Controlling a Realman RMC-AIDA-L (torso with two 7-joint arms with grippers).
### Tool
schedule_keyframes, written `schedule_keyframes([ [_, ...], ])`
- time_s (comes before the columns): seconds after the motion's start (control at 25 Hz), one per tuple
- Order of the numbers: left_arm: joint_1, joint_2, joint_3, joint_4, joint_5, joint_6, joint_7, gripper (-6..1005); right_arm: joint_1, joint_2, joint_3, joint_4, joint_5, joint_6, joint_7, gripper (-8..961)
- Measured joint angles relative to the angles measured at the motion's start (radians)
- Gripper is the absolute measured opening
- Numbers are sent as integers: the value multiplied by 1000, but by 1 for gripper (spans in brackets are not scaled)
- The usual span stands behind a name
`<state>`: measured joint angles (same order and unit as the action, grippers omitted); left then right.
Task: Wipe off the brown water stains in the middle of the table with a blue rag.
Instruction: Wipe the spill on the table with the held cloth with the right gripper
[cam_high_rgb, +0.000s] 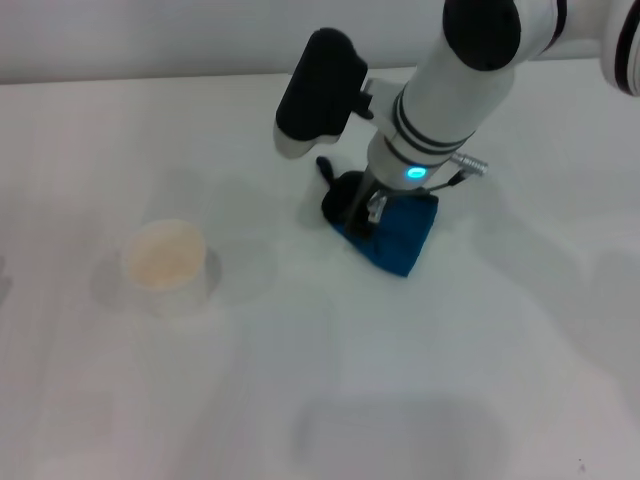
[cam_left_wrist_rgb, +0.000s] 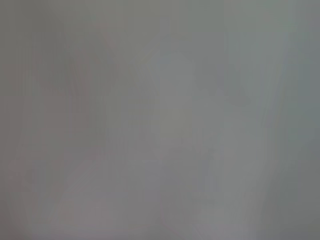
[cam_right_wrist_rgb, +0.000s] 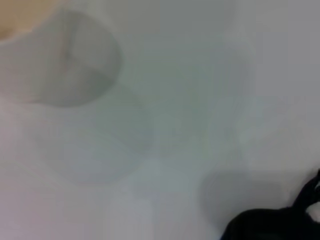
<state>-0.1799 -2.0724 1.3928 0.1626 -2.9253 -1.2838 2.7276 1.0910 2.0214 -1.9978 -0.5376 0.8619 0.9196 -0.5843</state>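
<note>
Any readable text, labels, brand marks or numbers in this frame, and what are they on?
None readable.
The white cup, the blue rag and the table carry no print.
The right arm over the rag shows only a lit cyan ring, no lettering.
The left wrist view shows only a blank blur.

The right arm reaches in from the upper right of the head view, its white forearm sloping down toward the middle of the table (cam_high_rgb: 300, 400), a blue light glowing on the wrist ring. The right claw (cam_high_rgb: 358, 205) points straight down, its dark tips low at the table surface. The left arm is nowhere in view.
</note>
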Motion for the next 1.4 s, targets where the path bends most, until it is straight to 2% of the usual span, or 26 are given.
schedule_keyframes([
  [0.4, -1, 0, -1, 0, 0, 0, 1, 877, 49, -9, 36, 159, -41, -59, 5, 64],
  [0.56, -3, 1, -2, 0, 0, 7, 1, 876, 32, -10, 174, 173, -179, -54, 8, 63],
  [0.64, -4, 2, -2, 0, 0, 10, 1, 876, 22, -10, 294, 167, -291, -40, 8, 63],
  [0.8, -4, 3, -4, 0, 0, 10, 1, 876, 19, -10, 368, 145, -357, -16, 5, 63],
  [1.12, -5, 3, -5, 0, 0, 11, 1, 877, -56, -8, 380, 10, -368, 72, -7, 62],
  [1.4, -4, 5, -5, 0, 0, 12, 2, 877, -116, -12, 390, -18, -438, 121, 6, 62],
])
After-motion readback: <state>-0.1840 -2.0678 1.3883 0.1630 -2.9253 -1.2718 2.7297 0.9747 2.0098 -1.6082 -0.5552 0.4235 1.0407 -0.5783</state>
